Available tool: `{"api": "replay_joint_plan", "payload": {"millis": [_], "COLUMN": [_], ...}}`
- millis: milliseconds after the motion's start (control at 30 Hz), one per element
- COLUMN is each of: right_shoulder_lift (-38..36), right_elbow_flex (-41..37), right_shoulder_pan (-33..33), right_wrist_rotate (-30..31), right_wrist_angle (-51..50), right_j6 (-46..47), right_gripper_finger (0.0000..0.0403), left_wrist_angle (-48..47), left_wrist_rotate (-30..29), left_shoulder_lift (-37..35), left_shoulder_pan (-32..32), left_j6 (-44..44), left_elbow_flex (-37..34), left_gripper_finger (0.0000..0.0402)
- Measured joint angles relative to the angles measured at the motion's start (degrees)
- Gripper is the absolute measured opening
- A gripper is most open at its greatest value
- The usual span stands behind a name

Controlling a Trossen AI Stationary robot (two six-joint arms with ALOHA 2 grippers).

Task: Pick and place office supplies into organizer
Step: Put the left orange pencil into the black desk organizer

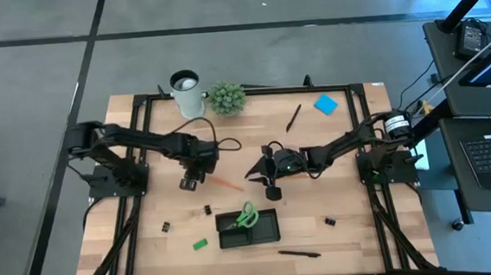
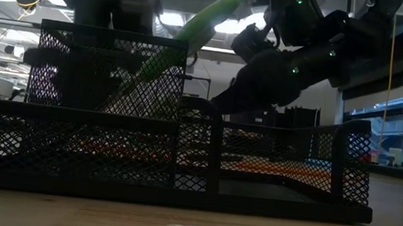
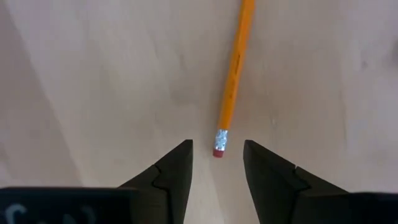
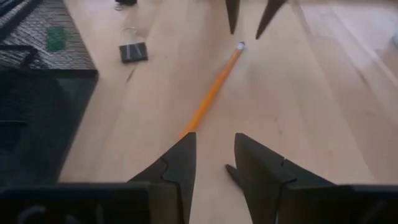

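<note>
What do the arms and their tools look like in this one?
Both arms are black and slender, with segmented links, black cables looping beside them and small green lights on the right one. The left tool and right tool each end in two dark, wedge-shaped fingers with stepped outer edges.

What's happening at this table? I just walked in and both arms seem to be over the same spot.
Both arms are at the orange pencil lying on the table. The left gripper hangs open right over its eraser end, and the right gripper, also open, faces the other end. The pencil is not yet gripped. The green-handled scissors already sit in the black organizer; pens, binder clips, a green eraser and the blue sticky-note pad lie loose.
</note>
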Motion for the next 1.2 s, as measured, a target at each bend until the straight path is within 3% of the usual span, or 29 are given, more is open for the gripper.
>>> {"api": "replay_joint_plan", "payload": {"millis": [267, 367, 633, 900, 1100, 1200], "right_shoulder_lift": [0.0, 0.0, 0.0, 0.0, 0.0, 0.0], "right_elbow_flex": [0.0, 0.0, 0.0, 0.0, 0.0, 0.0], "right_shoulder_pan": [1.5, 2.1, 2.8, 2.7, 2.5, 1.9], "right_wrist_rotate": [0.0, 0.0, 0.5, 3.5, 3.9, 7.4], "right_wrist_angle": [-0.2, -0.5, -3.3, -6.4, -6.5, -6.6], "right_j6": [1.3, 1.3, 1.3, 1.4, 1.2, 1.1], "right_gripper_finger": [0.0113, 0.0113, 0.0113, 0.0113, 0.0113, 0.0113], "left_wrist_angle": [0.0, 0.0, 0.9, 1.4, 1.6, 1.6], "left_wrist_rotate": [-0.6, -0.7, -0.7, 1.1, 1.1, 1.1], "left_shoulder_lift": [5.9, 7.0, 7.4, 7.4, 7.4, 7.5], "left_shoulder_pan": [0.0, 0.0, 0.1, 0.2, 0.2, 0.1], "left_j6": [-0.4, -4.7, -18.8, -23.7, -23.6, -23.5], "left_elbow_flex": [0.1, 0.2, 0.1, 0.1, 0.1, 0.0], "left_gripper_finger": [0.0138, 0.0127, 0.0073, 0.0012, 0.0014, 0.0014]}}
